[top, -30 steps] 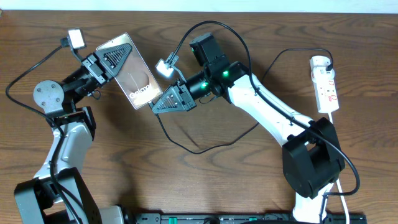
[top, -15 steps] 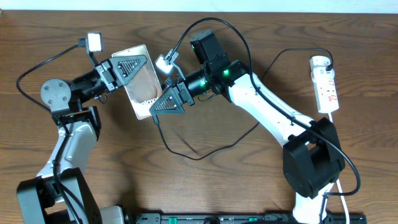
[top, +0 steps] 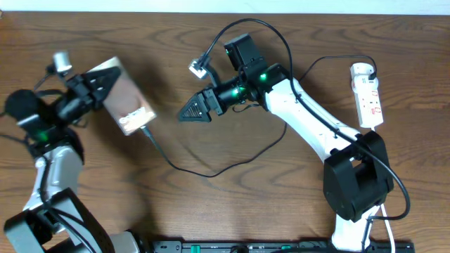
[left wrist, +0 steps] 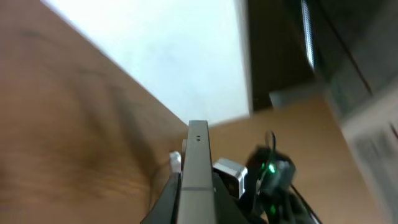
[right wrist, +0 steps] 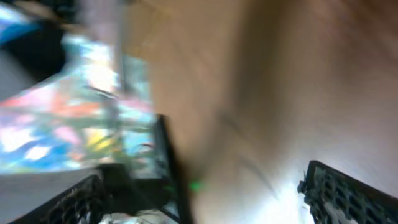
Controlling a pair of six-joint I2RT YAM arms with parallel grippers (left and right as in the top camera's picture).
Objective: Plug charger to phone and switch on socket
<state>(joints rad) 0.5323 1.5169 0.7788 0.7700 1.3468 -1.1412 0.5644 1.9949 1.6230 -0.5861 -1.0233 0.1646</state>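
Phone (top: 128, 104): one flat brown-grey rectangle pinched by left gripper (top: 102, 83), one thin black cable (top: 211, 174) at its end. Right gripper (top: 188, 112) spread, empty; one white power strip (top: 367, 95) well behind.

text: none legible | phone (top: 125, 104) face: nothing readable | socket (top: 368, 95) red marks: too small

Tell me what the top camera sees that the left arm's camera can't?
Only the overhead: the charger cable trailing across to the phone, and the right gripper standing open. Both: the white socket, a bright white area beyond the table edge, the phone held by the left gripper, the wooden table, the right arm's green light.
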